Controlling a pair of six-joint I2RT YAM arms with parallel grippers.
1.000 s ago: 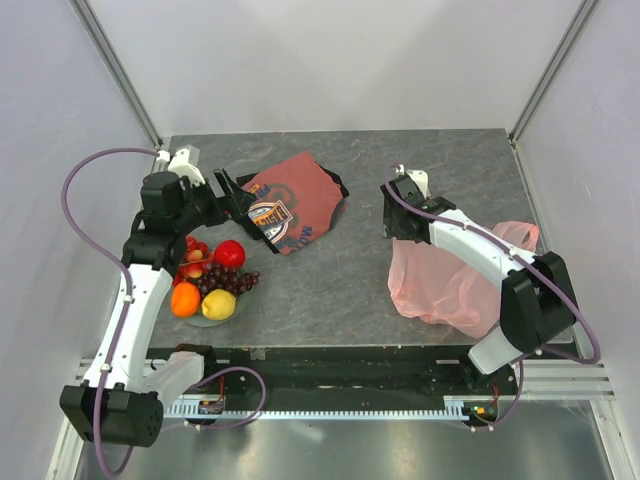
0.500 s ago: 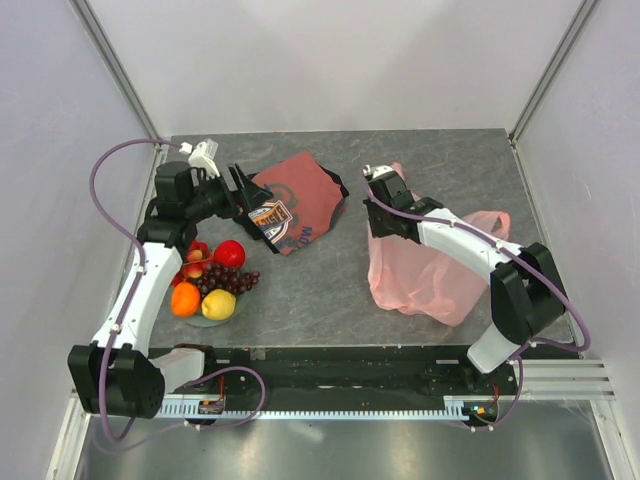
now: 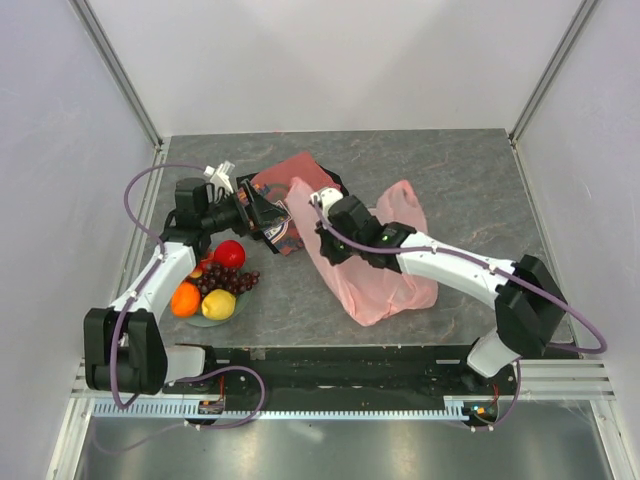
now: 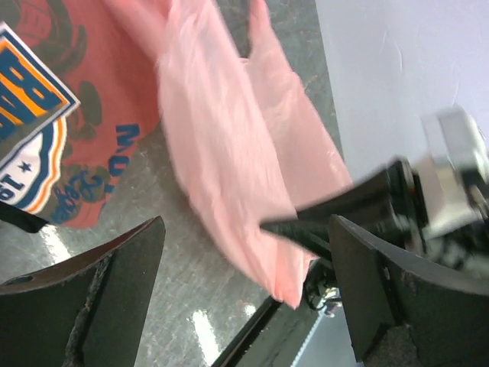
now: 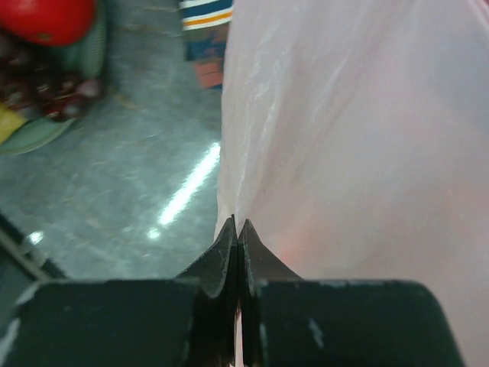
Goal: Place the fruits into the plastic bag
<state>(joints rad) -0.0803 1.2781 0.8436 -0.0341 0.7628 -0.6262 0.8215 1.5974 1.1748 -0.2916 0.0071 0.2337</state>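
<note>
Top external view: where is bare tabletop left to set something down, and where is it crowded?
Bare: the far right corner of the table, beyond the plastic bag; the near gap between the plate and bag. Crowded: left centre, where the red cloth, bag, left tool and right tool meet.
</note>
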